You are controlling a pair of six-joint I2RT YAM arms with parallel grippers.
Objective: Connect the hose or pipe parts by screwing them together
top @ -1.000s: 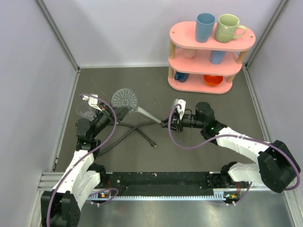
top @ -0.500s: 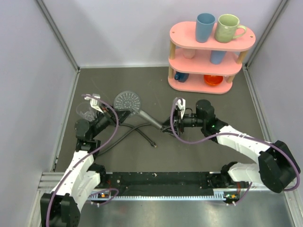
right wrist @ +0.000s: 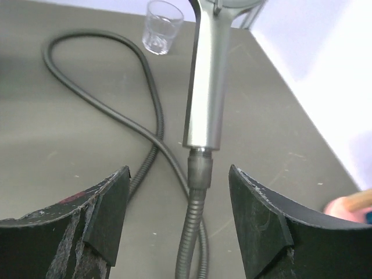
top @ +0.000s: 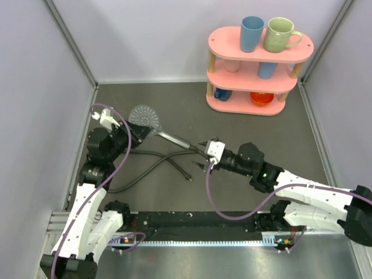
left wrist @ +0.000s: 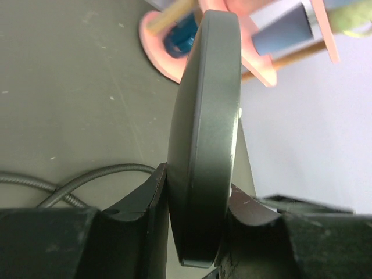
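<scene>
Looks bright and even, lit from above; only soft shadows under the shower head (top: 145, 117); blurred background behind it.

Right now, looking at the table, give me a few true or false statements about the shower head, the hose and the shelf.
1. The left end effector clamps the shower head by its round head. True.
2. The right end effector is shut on the hose. False: its fingers stand open either side of the fitting, clear of it.
3. The hose's fitting meets the end of the handle. True.
4. The pink shelf's top tier is bare. False: a blue mug and a green mug stand on it.
</scene>
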